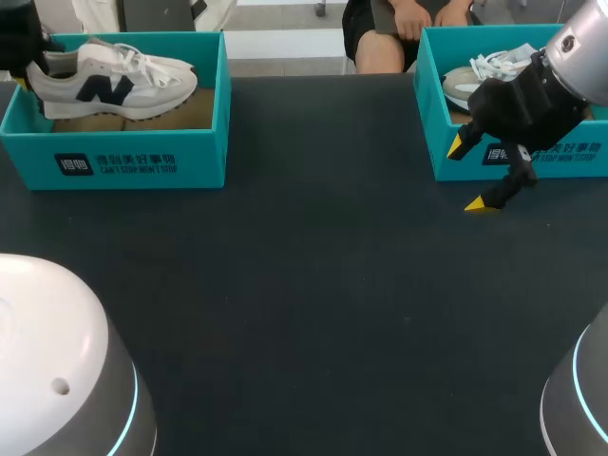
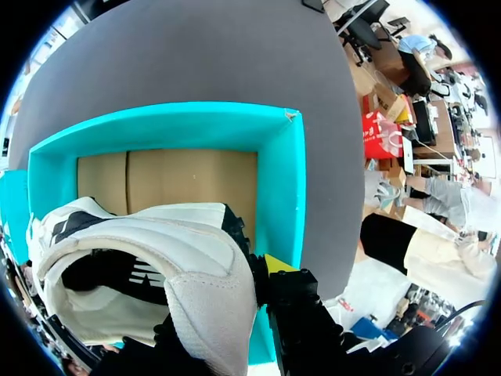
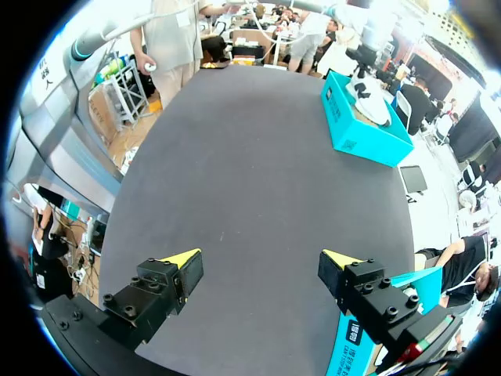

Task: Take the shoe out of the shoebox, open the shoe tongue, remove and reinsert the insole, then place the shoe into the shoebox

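My left claw (image 2: 235, 291) is clamped on the heel of the white shoe (image 1: 114, 81). The shoe is inside the teal shoebox (image 1: 142, 163) over its cardboard liner (image 2: 188, 178), toe pointing toward the other box. My right claw (image 1: 473, 176) is spread wide and holds nothing, above the worktop (image 1: 313, 285) just in front of the second shoebox (image 1: 562, 163), which has another pale shoe (image 1: 475, 81) in it.

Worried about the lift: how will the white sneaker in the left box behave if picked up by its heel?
The sneaker is probably light, given its fabric upper and foam-looking sole. Lifted by the heel, its toe would likely dip. Its loose laces might catch on the shoebox wall.
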Action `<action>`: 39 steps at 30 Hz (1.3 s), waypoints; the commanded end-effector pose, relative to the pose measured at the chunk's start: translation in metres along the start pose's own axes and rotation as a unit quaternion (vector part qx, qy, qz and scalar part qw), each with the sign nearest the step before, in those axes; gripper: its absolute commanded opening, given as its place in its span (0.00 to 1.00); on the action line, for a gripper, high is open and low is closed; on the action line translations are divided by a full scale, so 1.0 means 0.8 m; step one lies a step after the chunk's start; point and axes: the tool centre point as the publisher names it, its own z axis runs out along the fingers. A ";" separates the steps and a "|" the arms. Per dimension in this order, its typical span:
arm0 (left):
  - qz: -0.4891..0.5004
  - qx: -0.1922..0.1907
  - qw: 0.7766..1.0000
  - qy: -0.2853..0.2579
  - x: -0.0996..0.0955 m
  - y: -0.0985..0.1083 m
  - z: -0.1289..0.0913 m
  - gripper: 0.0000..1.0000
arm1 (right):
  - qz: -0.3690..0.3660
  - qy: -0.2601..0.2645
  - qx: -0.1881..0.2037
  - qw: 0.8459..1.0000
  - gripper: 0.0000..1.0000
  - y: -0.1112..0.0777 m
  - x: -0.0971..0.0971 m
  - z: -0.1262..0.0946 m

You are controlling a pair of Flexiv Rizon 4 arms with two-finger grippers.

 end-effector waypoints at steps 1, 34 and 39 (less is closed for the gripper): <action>0.000 0.007 1.000 -0.002 -0.001 0.006 0.008 0.00 | 0.000 0.000 0.001 1.000 1.00 0.001 -0.001 0.001; 0.008 0.038 0.999 0.001 -0.008 -0.065 0.042 0.00 | 0.000 0.000 0.001 1.000 1.00 0.001 -0.001 0.001; 0.006 0.047 0.999 -0.001 -0.007 -0.071 0.047 0.00 | 0.000 0.000 0.001 1.000 1.00 0.001 -0.001 0.001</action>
